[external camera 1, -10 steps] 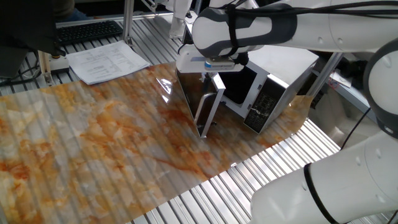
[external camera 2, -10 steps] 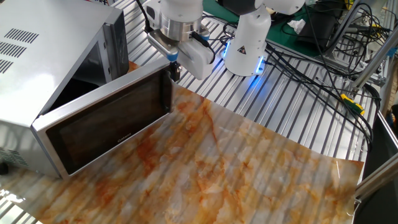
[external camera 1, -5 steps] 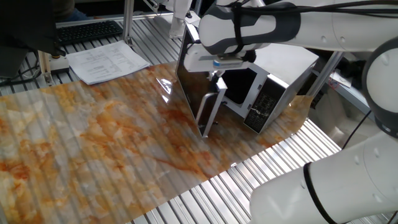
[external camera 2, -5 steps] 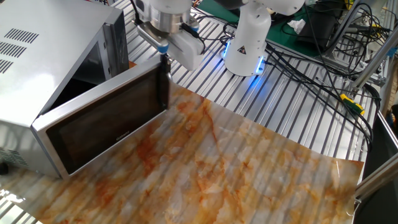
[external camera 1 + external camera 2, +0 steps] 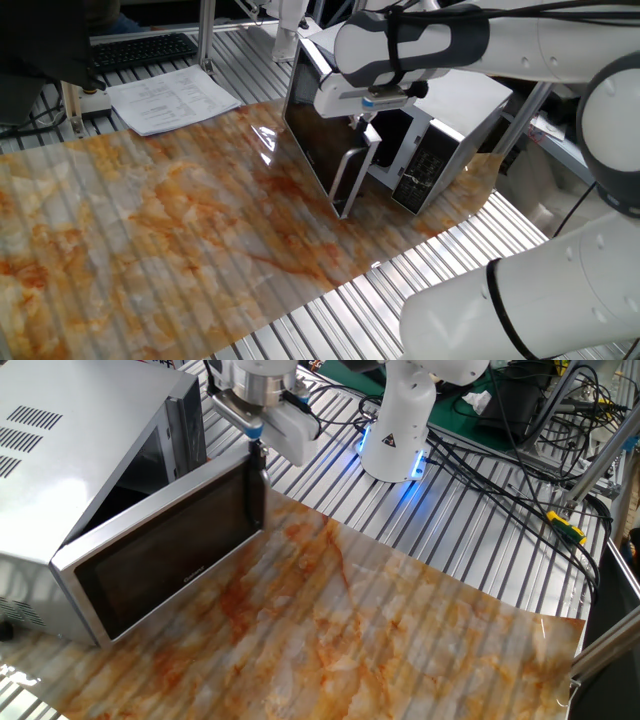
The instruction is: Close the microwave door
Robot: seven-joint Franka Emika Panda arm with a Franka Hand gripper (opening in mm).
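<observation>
1. Since the earlier frames the microwave door [image 5: 322,140] has swung further toward the microwave [image 5: 70,450]. In the other fixed view its free edge now lies closer to the microwave's front than a second ago, and the wedge of dark cavity behind it has narrowed.
2. The gripper [image 5: 258,452] has moved along with the door, shifting toward the microwave. It sits at the door's free upper corner, by the vertical bar handle [image 5: 349,178].
3. The fingers are pressed together; they show only as a small dark tip against the door's edge, with the wrist housing covering the rest.
4. The door is a flat rectangle of dark, reflective glass in a pale silver frame. It stands upright on its hinge, ajar in front of the microwave.
5. The microwave is a boxy white metal case with louvred vent slots on top. Its black control panel [image 5: 424,168] of small buttons is beside the cavity, on the side away from the hinge.
6. The desk [image 5: 440,290] is ribbed aluminium slats. A glossy sheet [image 5: 380,630] with an orange and grey marbled pattern lies over it, reaching under the microwave.
7. Printed papers [image 5: 172,100] lie on the slats well apart from the microwave.
</observation>
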